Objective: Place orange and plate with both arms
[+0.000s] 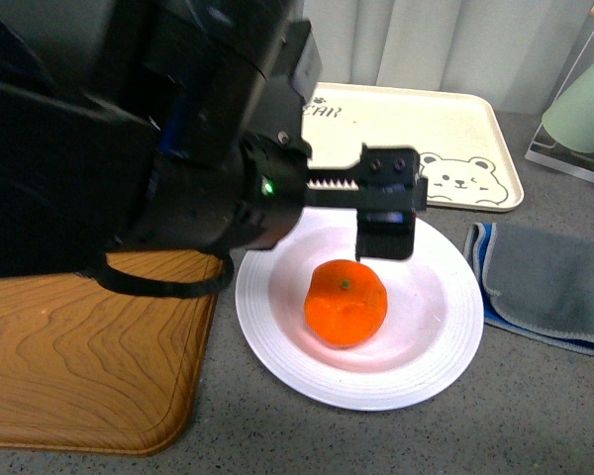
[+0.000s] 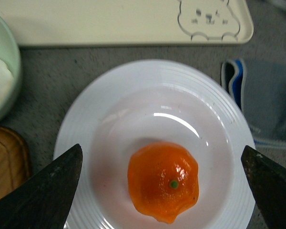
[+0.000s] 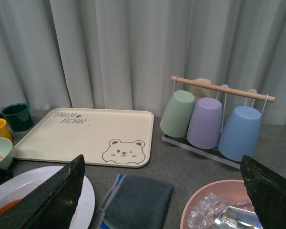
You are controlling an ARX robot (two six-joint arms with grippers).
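The orange (image 1: pixel 346 303) sits in the middle of the white plate (image 1: pixel 445 327) on the grey table. My left gripper (image 1: pixel 386 230) hangs open just above and behind the orange, touching nothing. In the left wrist view the orange (image 2: pixel 163 181) lies between the two spread fingers (image 2: pixel 47 191), with the plate's ribbed rim (image 2: pixel 219 100) around it. My right gripper (image 3: pixel 162 159) is open and empty, off to the right of the plate (image 3: pixel 88 200), and does not show in the front view. A sliver of the orange (image 3: pixel 7 207) shows in the right wrist view.
A wooden tray (image 1: pixel 79 346) lies left of the plate, with a beige bear tray (image 1: pixel 426 139) behind and a grey cloth (image 1: pixel 544 282) right. The right wrist view shows a pink bowl of ice (image 3: pixel 219 210), a cup rack (image 3: pixel 209 119), mugs (image 3: pixel 16 117) and a green bowl (image 3: pixel 0 148).
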